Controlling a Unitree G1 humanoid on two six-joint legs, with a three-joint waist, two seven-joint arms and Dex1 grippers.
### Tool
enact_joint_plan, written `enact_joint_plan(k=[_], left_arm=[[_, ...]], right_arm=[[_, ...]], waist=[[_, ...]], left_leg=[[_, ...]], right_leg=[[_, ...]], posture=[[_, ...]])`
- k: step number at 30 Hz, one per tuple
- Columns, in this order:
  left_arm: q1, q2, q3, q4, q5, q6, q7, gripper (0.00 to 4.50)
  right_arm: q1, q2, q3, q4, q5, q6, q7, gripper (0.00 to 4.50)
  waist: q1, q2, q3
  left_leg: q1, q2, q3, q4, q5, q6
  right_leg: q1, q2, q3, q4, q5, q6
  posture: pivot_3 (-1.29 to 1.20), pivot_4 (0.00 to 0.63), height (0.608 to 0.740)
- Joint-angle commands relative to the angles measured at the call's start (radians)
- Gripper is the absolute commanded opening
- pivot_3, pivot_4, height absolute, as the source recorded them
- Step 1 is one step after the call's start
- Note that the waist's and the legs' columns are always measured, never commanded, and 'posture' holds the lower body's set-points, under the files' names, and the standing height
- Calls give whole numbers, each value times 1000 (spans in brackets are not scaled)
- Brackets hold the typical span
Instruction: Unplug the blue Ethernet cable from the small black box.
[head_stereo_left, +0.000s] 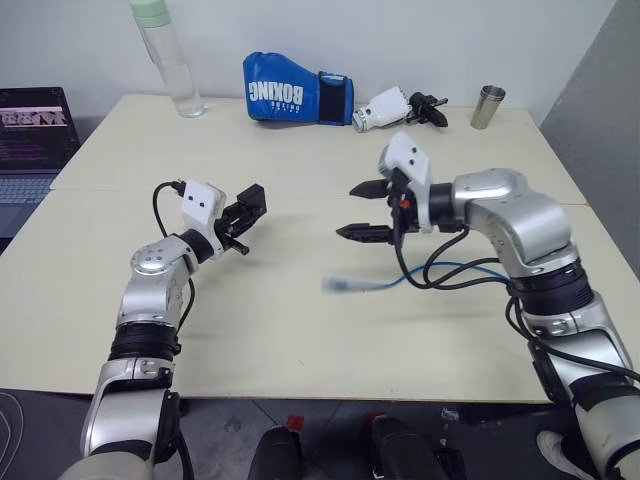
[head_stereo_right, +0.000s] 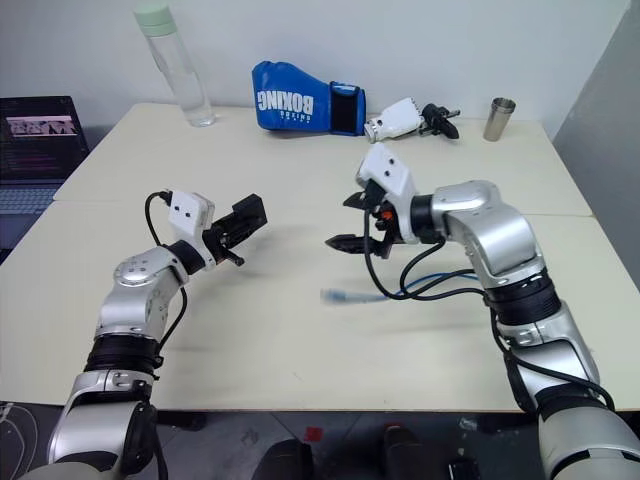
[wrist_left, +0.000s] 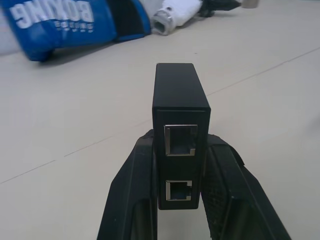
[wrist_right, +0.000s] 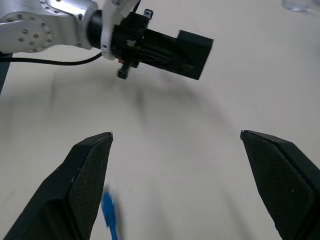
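Observation:
The small black box (wrist_left: 180, 100) is clamped between the fingers of my left gripper (head_stereo_left: 243, 216), held above the table's left half. Two empty ports face the left wrist camera. The blue Ethernet cable (head_stereo_left: 400, 285) is free of the box, its blurred plug end (head_stereo_left: 337, 286) just over the table near the middle. From there the cord runs right, under my right arm. My right gripper (head_stereo_left: 347, 210) hangs above that plug end with its jaws wide apart and nothing between them. In the right wrist view the plug (wrist_right: 109, 216) is near one finger and the box (wrist_right: 194, 47) lies beyond.
Along the table's far edge sit a blue boxing glove (head_stereo_left: 295, 95), a clear bottle (head_stereo_left: 170, 60), a spare gripper head (head_stereo_left: 398, 108) and a metal cup (head_stereo_left: 488, 106). A laptop (head_stereo_left: 30, 135) stands off the left side. Black arm cables (head_stereo_left: 440, 270) loop beside the blue cord.

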Motion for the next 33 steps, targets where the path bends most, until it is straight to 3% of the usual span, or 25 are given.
enact_joint_plan(k=[1, 10, 19, 21, 33], left_arm=[[-42, -32, 20, 71, 27, -97, 83, 786], [-66, -94, 48, 277, 19, -191, 172, 786], [-65, -104, 51, 357, 37, -251, 194, 786], [-66, -102, 54, 362, 35, -255, 192, 1492], [-49, -72, 63, 333, 26, -243, 167, 4145]], right_arm=[[-18, 47, 20, -36, -6, -1, -35, 4342], [-7, 90, 74, -15, -37, -31, -43, 4342], [-12, 105, 77, -7, -49, -28, -58, 4342], [-15, 106, 76, -4, -50, -28, -59, 4342], [-26, 107, 67, 1, -48, -21, -56, 4342]], waist=[[0, 0, 0], [0, 0, 0], [-1, 0, 0], [-1, 0, 0], [-1, 0, 0]], left_leg=[[0, 0, 0, 0, 0, 0], [0, 0, 0, 0, 0, 0], [0, 0, 0, 0, 1, -2], [0, 0, 0, 0, 1, -2], [0, 0, 0, 0, 1, -2]], right_leg=[[0, 0, 0, 0, 0, 0], [0, 0, 0, 0, 0, 0], [0, 0, -1, 0, 0, 0], [0, 0, -1, 0, 0, 0], [0, 0, -1, 0, 0, 0]], posture=[[0, 150, 740], [0, 150, 740], [0, 150, 740], [0, 150, 740], [0, 150, 740]])
